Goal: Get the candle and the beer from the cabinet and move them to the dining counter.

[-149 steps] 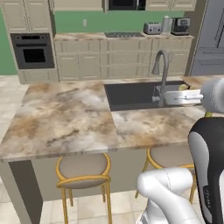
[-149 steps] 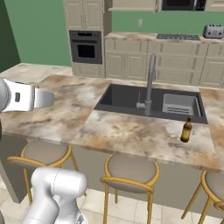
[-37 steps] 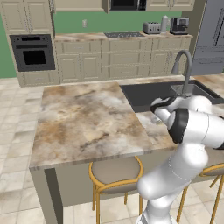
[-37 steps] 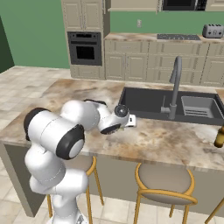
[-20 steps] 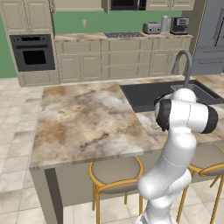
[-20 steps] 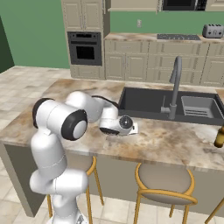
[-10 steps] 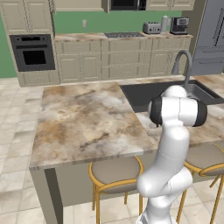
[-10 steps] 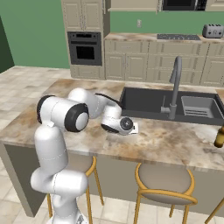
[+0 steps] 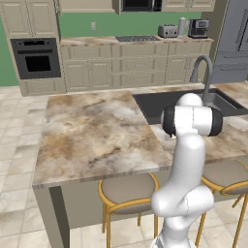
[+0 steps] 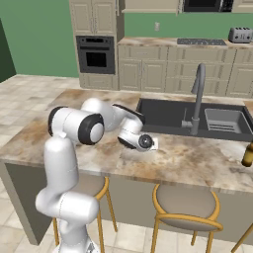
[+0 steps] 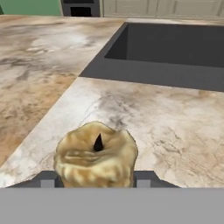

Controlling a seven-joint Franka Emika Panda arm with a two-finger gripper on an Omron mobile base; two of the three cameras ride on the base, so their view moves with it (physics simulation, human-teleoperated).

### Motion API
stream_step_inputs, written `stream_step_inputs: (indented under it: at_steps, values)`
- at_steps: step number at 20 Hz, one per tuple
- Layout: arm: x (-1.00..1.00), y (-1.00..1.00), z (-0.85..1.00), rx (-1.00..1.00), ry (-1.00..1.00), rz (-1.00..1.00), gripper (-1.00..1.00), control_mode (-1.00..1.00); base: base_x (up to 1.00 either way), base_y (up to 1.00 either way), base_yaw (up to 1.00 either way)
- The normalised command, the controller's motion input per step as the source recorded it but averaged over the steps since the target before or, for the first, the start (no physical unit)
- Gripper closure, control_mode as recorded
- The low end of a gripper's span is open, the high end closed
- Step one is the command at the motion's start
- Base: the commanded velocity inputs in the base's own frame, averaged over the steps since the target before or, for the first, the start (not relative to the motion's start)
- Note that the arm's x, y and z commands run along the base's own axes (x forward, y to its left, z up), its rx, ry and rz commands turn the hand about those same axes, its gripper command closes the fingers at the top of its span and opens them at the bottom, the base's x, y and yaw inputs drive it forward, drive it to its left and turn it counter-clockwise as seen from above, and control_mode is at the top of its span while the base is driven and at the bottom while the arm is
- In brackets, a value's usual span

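**Candle held low over the island top**

The gripper (image 11: 97,177) is seen at the bottom centre of the hand view, its jaws partly parted and closed on the candle (image 11: 96,155), which sits between the two dark finger tips. The candle is shown as a squat golden-brown lump with a short dark wick, low in the frame and just above the stone surface; whether it touches the stone cannot be told.

In the right base view the gripper (image 10: 149,144) is found at the middle of the frame, low over the dining counter (image 10: 197,158), just in front of the dark sink (image 10: 170,116). The curved steel tap (image 10: 197,99) rises right of centre behind it.

The beer (image 10: 248,153) stands upright on the counter at the far right edge of the right base view, well apart from the gripper.

In the left base view the white arm (image 9: 190,160) fills the right of the frame in front of the counter, and a black oven (image 9: 36,59) is set in the upper left.
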Motion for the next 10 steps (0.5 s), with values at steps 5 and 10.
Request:
stream_step_inputs:
  at_steps: [5, 10]
  values:
    - [0.33, 0.0, -0.14, 0.0, -0.04, 0.0, 1.0, -1.0, 0.0, 0.0, 0.0]
    - [0.12, 0.0, -0.18, 0.0, -0.02, 0.0, 1.0, -1.0, 0.0, 0.0, 0.0]
